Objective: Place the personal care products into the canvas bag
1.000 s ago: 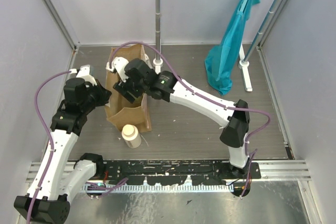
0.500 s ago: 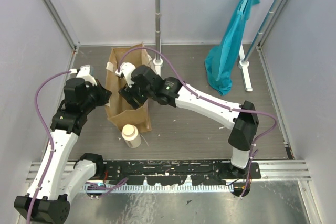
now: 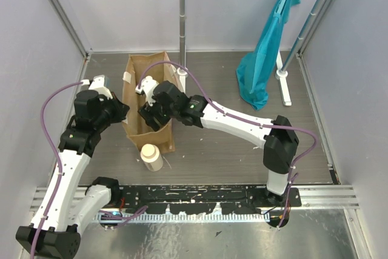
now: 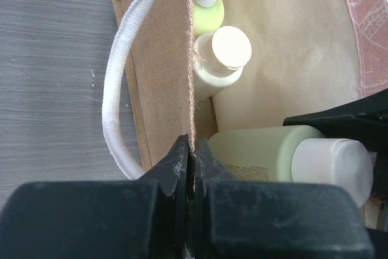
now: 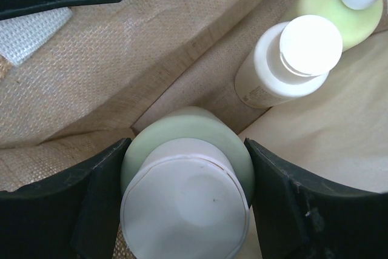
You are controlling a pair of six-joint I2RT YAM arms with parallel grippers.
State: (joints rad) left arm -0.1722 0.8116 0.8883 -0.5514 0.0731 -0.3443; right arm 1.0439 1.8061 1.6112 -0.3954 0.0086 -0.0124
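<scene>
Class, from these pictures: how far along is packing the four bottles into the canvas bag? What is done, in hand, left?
Done: a yellow-green pump bottle and a cream bottle sit inside the canvas bag. In hand: the left gripper pinches the bag's wall while the right gripper holds a second yellow-green bottle inside the bag, unreleased. Left: the last cream bottle stands on the table outside.

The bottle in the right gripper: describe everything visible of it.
The bottle is round and fairly tall: a pale yellow-green body that looks like smooth plastic, and a broad white cap, closed. The right gripper clamps its sides between black fingers, cap toward the wrist camera. It is inside the canvas bag, near a corner, apart from a cream bottle and a green pump bottle. Whether it rests on the bag's floor cannot be told.
</scene>
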